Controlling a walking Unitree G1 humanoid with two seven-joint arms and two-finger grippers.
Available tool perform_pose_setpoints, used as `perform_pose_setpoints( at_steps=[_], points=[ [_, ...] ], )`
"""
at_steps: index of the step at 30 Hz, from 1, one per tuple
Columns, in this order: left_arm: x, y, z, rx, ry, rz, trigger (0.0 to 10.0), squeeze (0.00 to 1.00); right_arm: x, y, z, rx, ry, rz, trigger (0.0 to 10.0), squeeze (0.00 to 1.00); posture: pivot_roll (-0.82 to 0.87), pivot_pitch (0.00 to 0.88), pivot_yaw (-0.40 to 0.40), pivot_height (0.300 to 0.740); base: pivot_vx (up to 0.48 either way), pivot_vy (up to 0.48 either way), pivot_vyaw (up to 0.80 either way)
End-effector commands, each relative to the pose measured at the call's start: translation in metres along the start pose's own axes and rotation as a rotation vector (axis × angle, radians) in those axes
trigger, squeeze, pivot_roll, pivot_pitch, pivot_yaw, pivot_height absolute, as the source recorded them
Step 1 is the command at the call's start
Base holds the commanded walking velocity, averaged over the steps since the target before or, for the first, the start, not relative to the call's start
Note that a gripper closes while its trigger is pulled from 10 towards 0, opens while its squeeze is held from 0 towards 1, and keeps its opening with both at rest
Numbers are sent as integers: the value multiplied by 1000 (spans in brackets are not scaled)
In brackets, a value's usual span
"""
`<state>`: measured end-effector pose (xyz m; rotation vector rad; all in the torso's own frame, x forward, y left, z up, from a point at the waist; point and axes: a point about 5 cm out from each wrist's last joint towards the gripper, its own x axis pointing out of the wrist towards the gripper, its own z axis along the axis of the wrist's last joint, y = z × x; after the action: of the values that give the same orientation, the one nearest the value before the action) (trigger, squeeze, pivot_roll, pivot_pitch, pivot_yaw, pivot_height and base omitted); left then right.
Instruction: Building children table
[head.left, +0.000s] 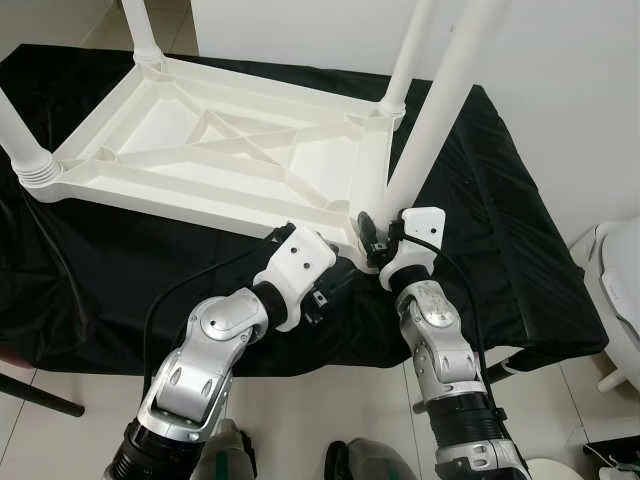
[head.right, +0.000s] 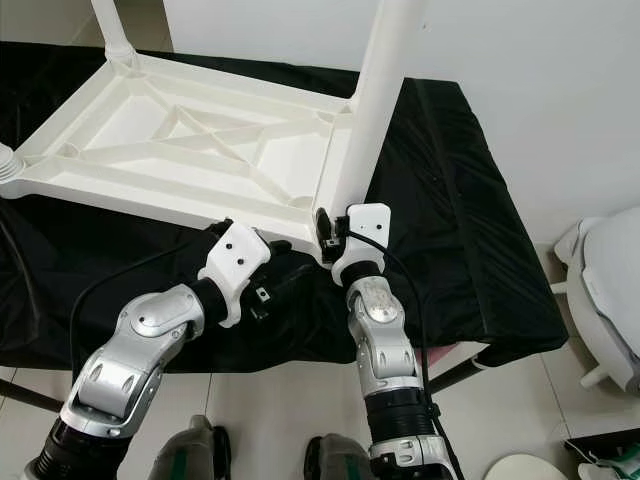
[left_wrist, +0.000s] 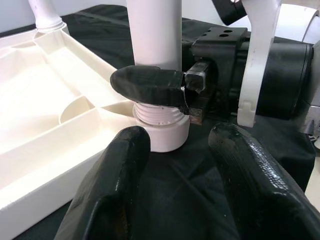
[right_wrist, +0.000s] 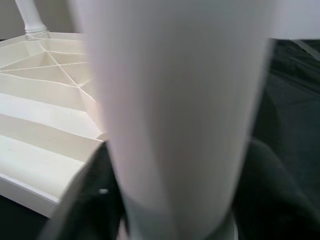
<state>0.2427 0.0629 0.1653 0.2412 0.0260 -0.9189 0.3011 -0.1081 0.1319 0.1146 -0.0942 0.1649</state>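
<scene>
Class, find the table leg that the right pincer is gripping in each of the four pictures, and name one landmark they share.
Left eye view: the table leg rises from the near right corner.
Right eye view: leg upright, centre-right.
Left wrist view: top centre, a right pincer finger across it.
Right wrist view: close, blurred, centre.
Shared landmark: upturned tabletop.
</scene>
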Motion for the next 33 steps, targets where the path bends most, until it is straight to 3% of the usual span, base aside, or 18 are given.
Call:
perform_pose_setpoints(
  at_steps=[1, 10, 11, 12, 14, 17, 18, 22, 25, 28, 32, 33],
  points=[
    [-2, -1, 1, -13, -2, -3, 10000, 0, -5, -2, -5, 32, 21, -23, 10000, 1000, -61, 67, -47, 740, 0, 0, 0],
    [-2, 4, 0, -4, 5, 36, 10000, 0, -5, -4, -3, 18, 35, -7, 10000, 1000, -42, 57, -50, 740, 0, 0, 0],
    [-2, 5, 2, -6, -4, 31, 10000, 0, -4, -3, -1, 13, 27, 68, 10000, 0, -62, 46, -40, 740, 0, 0, 0],
    [-1, 7, 2, 2, -5, 21, 10000, 0, -3, -3, 1, 5, 29, 164, 10000, 0, -67, 35, -37, 740, 0, 0, 0],
    [-1, 7, 2, 2, -5, 21, 10000, 0, -3, -3, 1, 5, 29, 164, 10000, 0, -67, 35, -37, 740, 0, 0, 0],
    [3, 11, 2, 25, -1, 3, 10000, 0, -1, -6, 5, -5, 48, 327, 10000, 0, -83, 23, -29, 740, 0, 0, 0],
    [5, 14, 4, 33, -7, 2, 10000, 0, -2, -8, 5, -33, 61, 413, 10000, 0, -91, 13, -26, 740, 0, 0, 0],
    [8, 16, 9, 35, -27, 1, 10000, 0, -2, -17, 4, -95, 90, 546, 10000, 0, -91, 7, -26, 740, 0, 0, 0],
    [8, 16, 9, 33, -31, 1, 10000, 0, -2, -19, 4, -106, 91, 560, 10000, 0, -91, 7, -26, 740, 0, 0, 0],
    [7, 15, 7, 28, -27, 6, 10000, 0, 7, -35, 6, -144, 100, 592, 10000, 0, -84, 3, -25, 740, 0, 0, 0],
    [5, 15, 7, 21, -28, 8, 10000, 0, 10, -41, 7, -154, 108, 627, 10000, 0, -80, 3, -25, 740, 0, 0, 0],
    [3, 14, 7, 14, -26, 6, 10000, 0, 12, -43, 8, -157, 107, 624, 2549, 0, -75, 3, -25, 740, 0, 0, 0]
  ],
)
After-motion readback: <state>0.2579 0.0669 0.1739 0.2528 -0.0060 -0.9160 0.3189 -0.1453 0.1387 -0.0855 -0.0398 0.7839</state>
